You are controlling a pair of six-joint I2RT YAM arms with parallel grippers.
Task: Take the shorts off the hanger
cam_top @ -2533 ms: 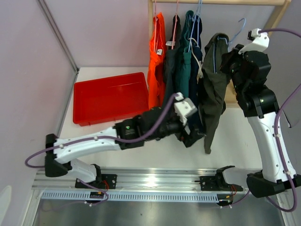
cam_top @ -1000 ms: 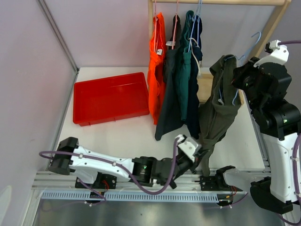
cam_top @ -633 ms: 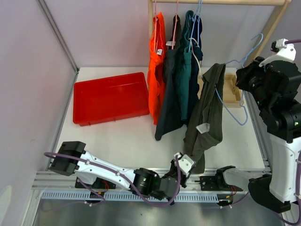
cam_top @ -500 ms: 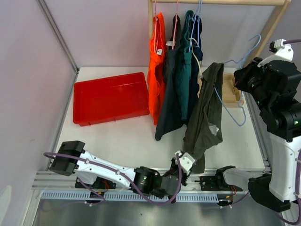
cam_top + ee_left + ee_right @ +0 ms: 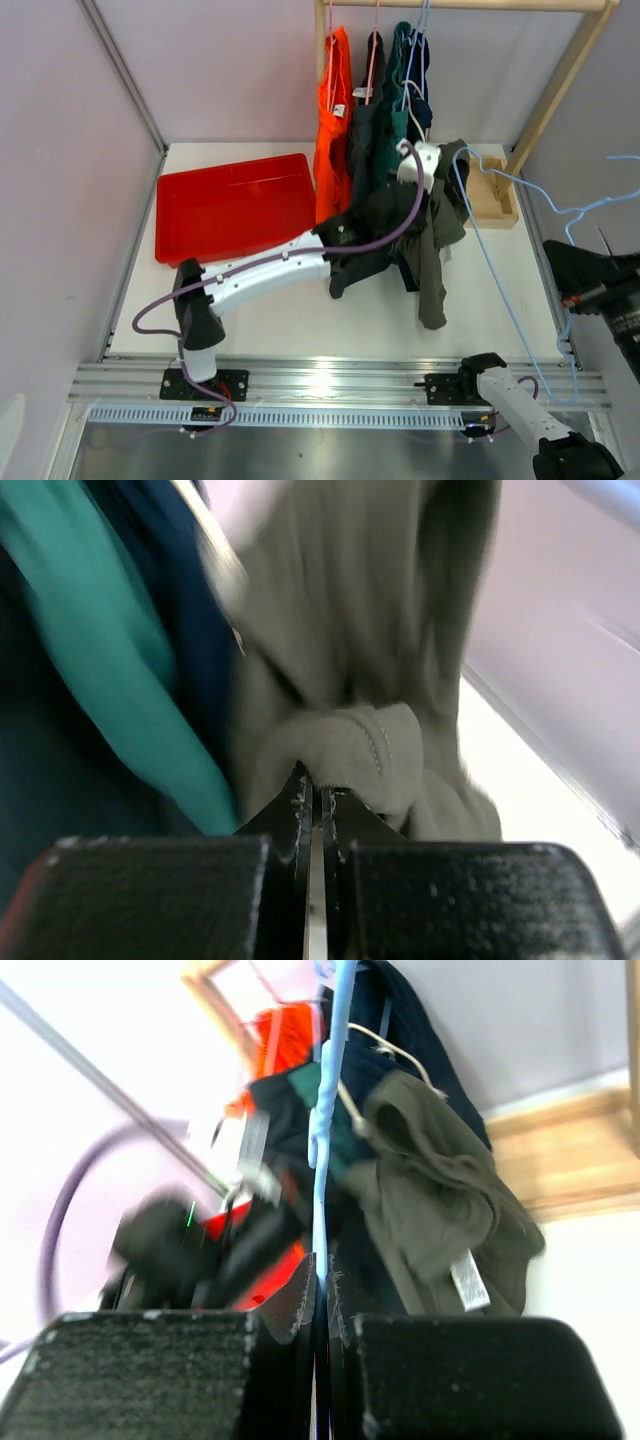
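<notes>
Left gripper (image 5: 312,792) is pinching shut on a fold of the dark olive shorts (image 5: 436,235), which are hanging long-axis down just beside the racked shorts (image 5: 333,130). Right gripper (image 5: 320,1272) is clamping the light blue hanger (image 5: 325,1110), which is lying to the olive shorts' right.

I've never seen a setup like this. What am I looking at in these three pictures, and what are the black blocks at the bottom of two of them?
Two robot arms are bolted at the near edge of the table, each ending in a two-finger gripper. The wide picture comes from a fixed camera above and behind them. The other two come from cameras on the wrists, so the black blocks are each arm's own fingers. The left gripper is shut on the dark olive shorts. The right gripper is shut on a light blue hanger. A red tray lies on the table. The orange shorts and three other pairs hang on the wooden rack.
</notes>
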